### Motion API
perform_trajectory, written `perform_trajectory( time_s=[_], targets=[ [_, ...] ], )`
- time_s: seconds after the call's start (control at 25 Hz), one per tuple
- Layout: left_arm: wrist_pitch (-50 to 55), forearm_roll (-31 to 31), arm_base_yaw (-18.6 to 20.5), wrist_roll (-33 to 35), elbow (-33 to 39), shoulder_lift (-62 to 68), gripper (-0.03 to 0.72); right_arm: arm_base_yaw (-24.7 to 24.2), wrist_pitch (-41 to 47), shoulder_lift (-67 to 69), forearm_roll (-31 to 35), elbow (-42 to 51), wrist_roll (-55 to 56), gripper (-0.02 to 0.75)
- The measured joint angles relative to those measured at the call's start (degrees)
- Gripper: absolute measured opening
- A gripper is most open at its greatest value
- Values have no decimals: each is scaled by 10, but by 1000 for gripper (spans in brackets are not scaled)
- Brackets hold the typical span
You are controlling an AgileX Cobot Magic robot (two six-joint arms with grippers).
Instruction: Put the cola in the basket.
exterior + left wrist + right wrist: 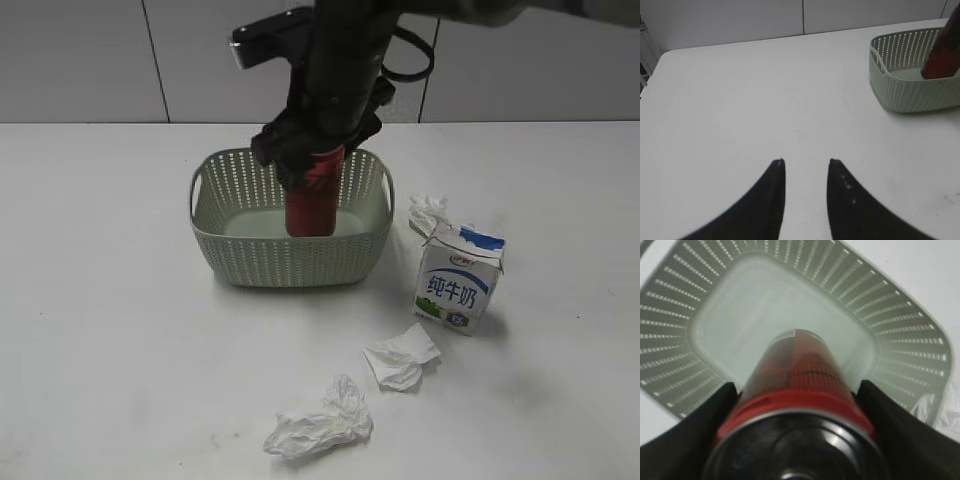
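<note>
The red cola can (pixel 310 203) is held tilted inside the pale green basket (pixel 250 255) at the table's middle back. My right gripper (pixel 312 150) comes down from above and is shut on the can's upper part. In the right wrist view the can (pixel 800 375) fills the middle between the black fingers (pixel 797 405), with the basket floor (pixel 735 315) under it. Whether the can's base touches the floor I cannot tell. My left gripper (pixel 806 162) is open and empty over bare table, far left of the basket (pixel 910 95). The can (pixel 942 52) also shows in the left wrist view.
A white-and-blue milk carton (pixel 458 278) stands right of the basket. Crumpled tissues lie behind the carton (pixel 428 210), in front of the basket (pixel 402 357) and near the front edge (pixel 320 422). A grey wall runs behind the table.
</note>
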Motion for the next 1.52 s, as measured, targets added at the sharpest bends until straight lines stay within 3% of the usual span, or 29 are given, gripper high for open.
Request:
perform_trajectory(
  time_s=[0.56, 0.68, 0.76, 1.12, 1.28, 1.52],
  targets=[
    [0, 0, 0, 0, 0, 0, 230, -1, -23, 37, -3, -1, -1, 521],
    [0, 0, 0, 0, 0, 0, 230, 0, -22, 37, -2, -9, -1, 616],
    [0, 0, 0, 0, 0, 0, 232, 0, -14, 37, -2, -25, -1, 649],
    [0, 0, 0, 0, 0, 0, 231, -7, 92, 37, -21, -199, 2, 655],
    [0, 0, 0, 0, 0, 0, 231, -50, 123, 36, -21, -260, 7, 655],
    [0, 0, 0, 0, 0, 0, 231, -187, 131, 18, 5, -237, 10, 644]
  ],
)
